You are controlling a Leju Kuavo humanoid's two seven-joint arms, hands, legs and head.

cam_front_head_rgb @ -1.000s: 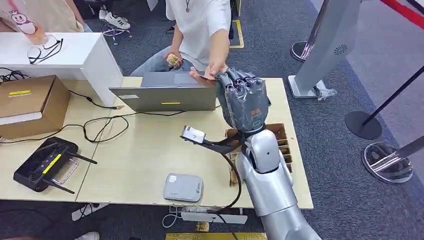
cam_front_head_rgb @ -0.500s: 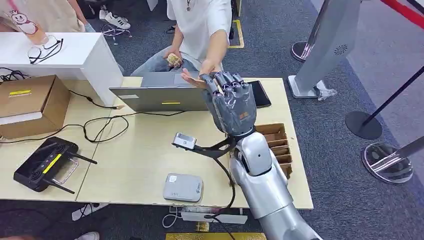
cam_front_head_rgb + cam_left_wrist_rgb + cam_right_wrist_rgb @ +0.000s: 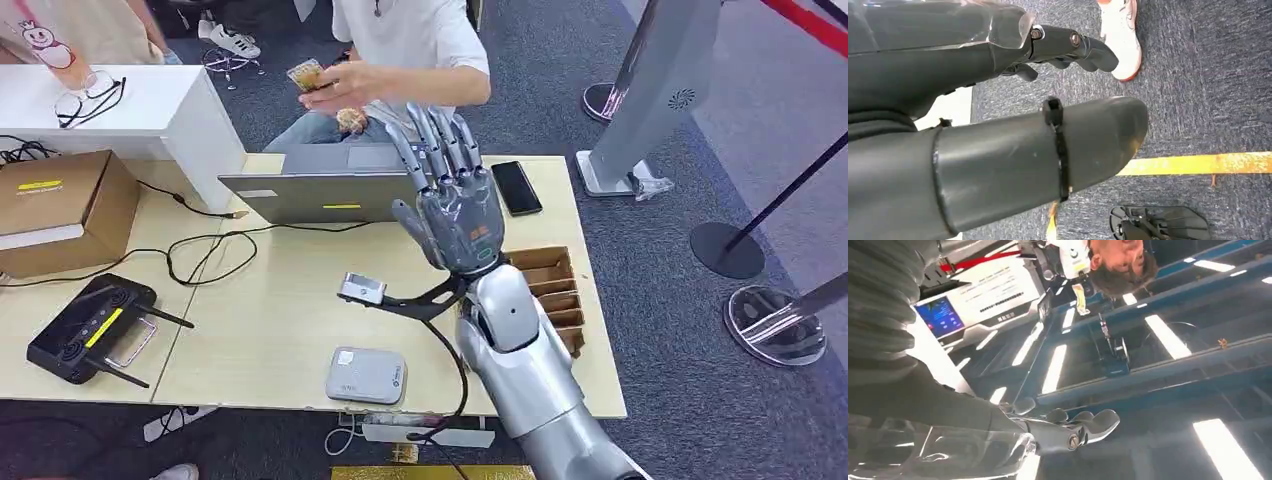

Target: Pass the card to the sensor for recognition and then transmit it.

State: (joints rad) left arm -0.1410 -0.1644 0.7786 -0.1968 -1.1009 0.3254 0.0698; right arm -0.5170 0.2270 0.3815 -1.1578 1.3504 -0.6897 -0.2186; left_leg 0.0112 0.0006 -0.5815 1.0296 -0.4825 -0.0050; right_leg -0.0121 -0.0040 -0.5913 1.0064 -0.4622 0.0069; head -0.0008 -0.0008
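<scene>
Card (image 3: 303, 74) is off the robot now. It sits up in the person's hand (image 3: 335, 80), well above the far edge of the desk (image 3: 290, 300), and its patterned face is too small to read. Half a second ago that hand was right at the robot's fingertips; now it has pulled back toward the person's chest with the card in it.

The right robot hand (image 3: 450, 205) is raised over the desk holding nothing, fingers straightened and fanned upward where they were curled a moment back. The black phone (image 3: 517, 187) beside the laptop (image 3: 325, 195) shows in full now.

On writing, there is little to read. A yellow strip marks the laptop lid and another the cardboard box (image 3: 60, 205). The white device (image 3: 367, 375) near the front edge carries a small logo, too fine to make out.

The right wrist view looks upward instead: ceiling light strips and a kiosk (image 3: 973, 295) with a blue screen and lines of unreadable print, the empty fingers (image 3: 1068, 432) spread below them.

The left wrist view looks down at the floor, with the left robot hand (image 3: 998, 65) hanging empty, thumb apart from the loosely bent fingers, over grey carpet, a yellow line (image 3: 1198, 163) and a white shoe (image 3: 1120, 35).
</scene>
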